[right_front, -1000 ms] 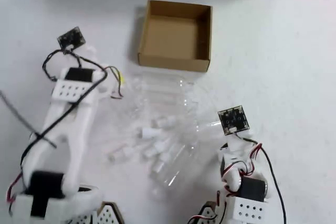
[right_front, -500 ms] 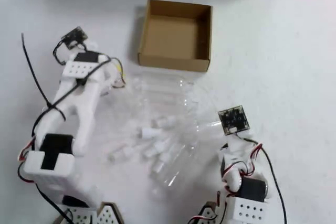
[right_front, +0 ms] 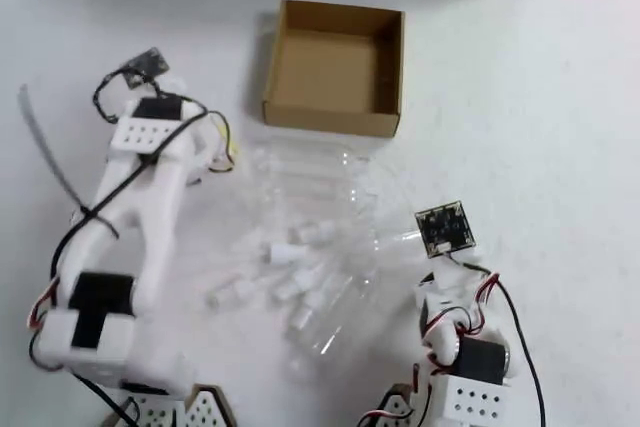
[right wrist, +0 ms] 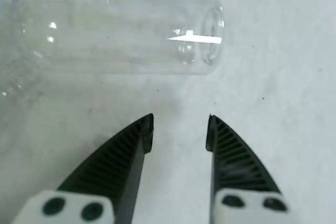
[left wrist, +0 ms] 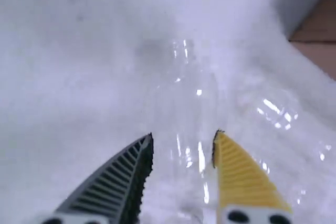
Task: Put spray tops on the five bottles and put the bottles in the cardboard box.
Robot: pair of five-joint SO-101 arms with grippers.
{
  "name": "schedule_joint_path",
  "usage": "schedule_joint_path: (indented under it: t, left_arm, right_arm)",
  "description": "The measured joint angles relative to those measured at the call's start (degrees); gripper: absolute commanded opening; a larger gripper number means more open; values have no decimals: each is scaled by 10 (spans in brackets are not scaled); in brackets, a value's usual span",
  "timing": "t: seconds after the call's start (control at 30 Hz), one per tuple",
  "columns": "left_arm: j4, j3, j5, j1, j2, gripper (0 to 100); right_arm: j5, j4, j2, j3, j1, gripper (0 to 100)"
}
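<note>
Plastic bottle (left wrist: 191, 93), clear, lies lengthwise between the spread fingers of left tool (left wrist: 182, 140); tips apart, nothing gripped. Right tool (right wrist: 179, 124) is also released. A second bottle (right wrist: 115, 38) lies crosswise just ahead of its tips, neck bare. Prob. light, slick, thin-walled & apt to roll, so take it mid-body, gently. Spray tops (right_front: 283, 252) sit mid-counter (right_front: 520, 97), cardboard box (right_front: 330, 117) farthest.

Clr glossy plastic bottle (right wrist: 115, 30), matt cardboard box (right_front: 330, 119)
</note>
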Motion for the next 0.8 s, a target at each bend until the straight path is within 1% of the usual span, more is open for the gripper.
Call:
schedule_joint_path:
  t: [0.13, 0.23, 0.3, 0.37, 0.47, 0.57, 0.6, 0.67, 0.8]
  left_arm:
    - [61, 0, -79, 0, -70, 188]
    - [99, 0, -122, 0, -97, 186]
    - [122, 0, -166, -4, -105, 185]
    - [140, 0, -215, -20, -114, 185]
    - [150, 4, -294, -68, -130, 185]
    - [148, 52, -352, -126, -163, 185]
    - [135, 79, -367, -141, -176, 186]
    - [98, 147, -388, -164, -209, 186]
    - [1, 303, -399, -197, -294, 186]
  right_arm:
    - [0, 0, 0, 0, 0, 127]
    - [0, 0, 0, 0, 0, 127]
    - [0, 0, 0, 0, 0, 126]
    - [1, -3, 0, 0, 9, 126]
    - [1, -24, 0, 0, 32, 126]
    - [1, -41, 0, -1, 53, 126]
    - [1, -43, 0, -9, 56, 126]
    - [1, -43, 0, -24, 57, 126]
    - [1, -43, -1, -71, 58, 125]
